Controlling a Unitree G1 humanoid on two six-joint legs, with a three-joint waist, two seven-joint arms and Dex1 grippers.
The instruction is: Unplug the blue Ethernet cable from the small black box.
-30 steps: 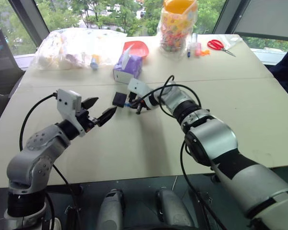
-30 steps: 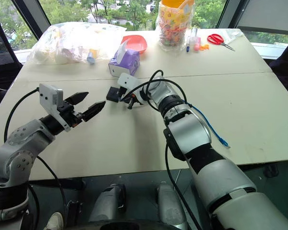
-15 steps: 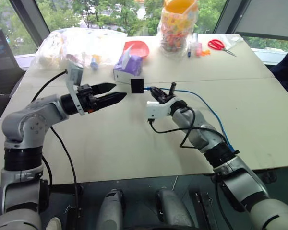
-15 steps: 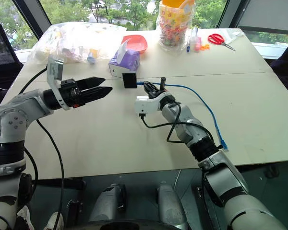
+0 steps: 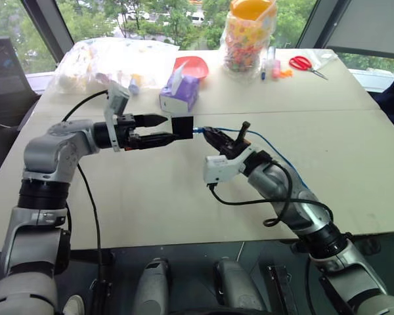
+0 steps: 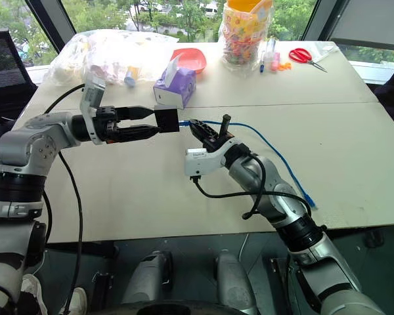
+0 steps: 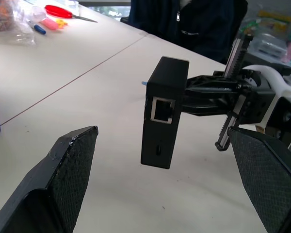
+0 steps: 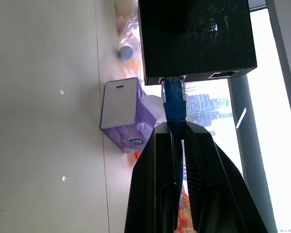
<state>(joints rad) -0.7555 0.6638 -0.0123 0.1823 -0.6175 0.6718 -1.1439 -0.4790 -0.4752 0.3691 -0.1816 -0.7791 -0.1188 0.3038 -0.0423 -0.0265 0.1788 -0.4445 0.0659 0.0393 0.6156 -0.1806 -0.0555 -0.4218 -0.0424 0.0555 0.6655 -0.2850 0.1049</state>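
A: What has just changed?

B: The small black box (image 5: 182,125) is now held up off the table, hanging on the blue Ethernet cable (image 8: 173,102), which is pinched just behind the plug by the closed right gripper (image 5: 209,134). The plug is still seated in the box. The box has been carried toward the left gripper (image 5: 163,128), whose fingers are spread wide, one on either side of the box, not yet touching it.

A: Meaning for the task?

B: Handover is set up. Judged from this, the box needs to be clamped by the left gripper before the cable can be pulled out by the right. Nothing is unplugged yet.

A: Versus a second ago?

B: Back then the box was low at the table, close by the right gripper, and the left gripper was already close beside it. Since then the right arm has been drawn back and the left moved in a little. The purple tissue box (image 5: 179,94), beyond the grippers, is unmoved.
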